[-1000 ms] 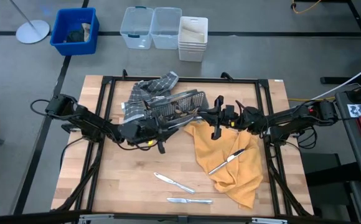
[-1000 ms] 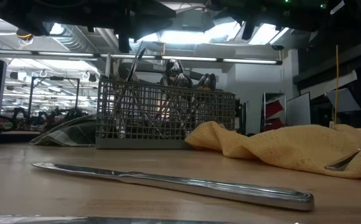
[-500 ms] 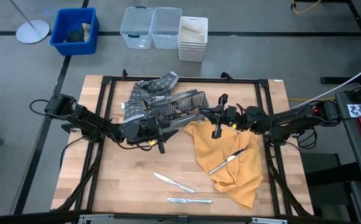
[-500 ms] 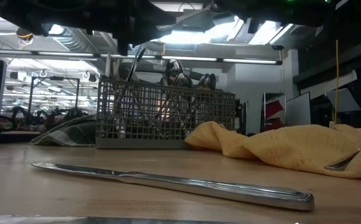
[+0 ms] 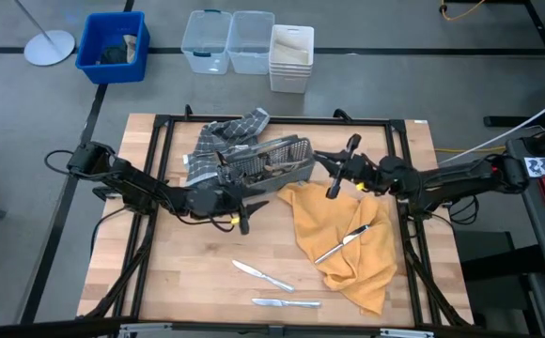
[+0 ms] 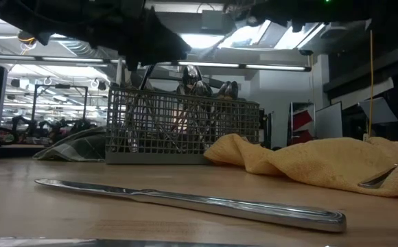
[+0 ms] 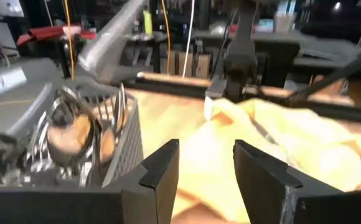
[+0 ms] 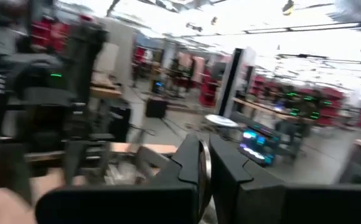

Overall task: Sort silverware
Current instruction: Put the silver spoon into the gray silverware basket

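A grey wire-mesh caddy [image 5: 271, 161] stands at the table's far middle with several pieces of silverware [image 6: 197, 81] upright in it. Two knives [image 5: 261, 275] [image 5: 286, 303] lie on the wood near the front edge. A third knife [image 5: 342, 243] lies on a yellow cloth [image 5: 352, 258]. My left gripper [image 5: 246, 195] is open just in front of the caddy's near side, nothing between its fingers [image 7: 162, 174]. My right gripper [image 5: 327, 161] is off the caddy's right end, raised and shut on a thin silver piece [image 8: 203, 163]. My right gripper pinches a thin piece of silverware [image 8: 203, 160] between its two fingers [image 8: 187, 171]; only its narrow edge shows in the wrist view. The fingers point roughly level toward the table's left. The piece is clear of the table; which kind it is cannot be told.
A plaid cloth [image 5: 224, 139] lies at the caddy's far left. The black frame rails [image 5: 160, 169] run along the table's sides. Bare wood lies between the caddy and the front knives. Beyond the far edge stand a blue bin [image 5: 113, 45] and clear tubs [image 5: 227, 41].
My right gripper has drawn back from the caddy toward the table's right edge and risen, rolling its wrist, with the silver piece shut in it. My left gripper has tipped downward in front of the caddy.
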### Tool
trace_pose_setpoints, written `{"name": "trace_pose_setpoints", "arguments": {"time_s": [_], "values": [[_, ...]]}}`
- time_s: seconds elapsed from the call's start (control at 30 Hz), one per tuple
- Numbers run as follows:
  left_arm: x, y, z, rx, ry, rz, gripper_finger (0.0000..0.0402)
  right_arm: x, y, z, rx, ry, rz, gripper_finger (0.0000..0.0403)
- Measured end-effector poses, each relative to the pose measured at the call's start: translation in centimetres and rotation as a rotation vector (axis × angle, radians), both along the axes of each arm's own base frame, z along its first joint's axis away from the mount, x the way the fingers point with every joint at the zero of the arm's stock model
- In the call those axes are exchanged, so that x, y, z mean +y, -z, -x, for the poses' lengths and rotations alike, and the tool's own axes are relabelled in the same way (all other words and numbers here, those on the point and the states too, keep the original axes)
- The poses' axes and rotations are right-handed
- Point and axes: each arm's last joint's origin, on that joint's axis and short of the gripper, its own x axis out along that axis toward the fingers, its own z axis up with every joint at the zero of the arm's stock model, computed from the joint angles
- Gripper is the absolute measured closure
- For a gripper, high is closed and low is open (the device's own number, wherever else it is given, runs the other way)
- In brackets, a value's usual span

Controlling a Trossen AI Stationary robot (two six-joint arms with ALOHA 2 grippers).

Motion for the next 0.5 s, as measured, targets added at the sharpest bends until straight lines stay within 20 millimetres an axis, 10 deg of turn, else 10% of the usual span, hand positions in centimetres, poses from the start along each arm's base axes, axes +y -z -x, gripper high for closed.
{"name": "trace_pose_setpoints", "arguments": {"time_s": [0.5], "values": [[0.0,1.0,0.2,0.082,-0.011,0.049,0.0261,-3.0,-1.7,-2.1,0.357,0.111,-0.016,0.0384]]}}
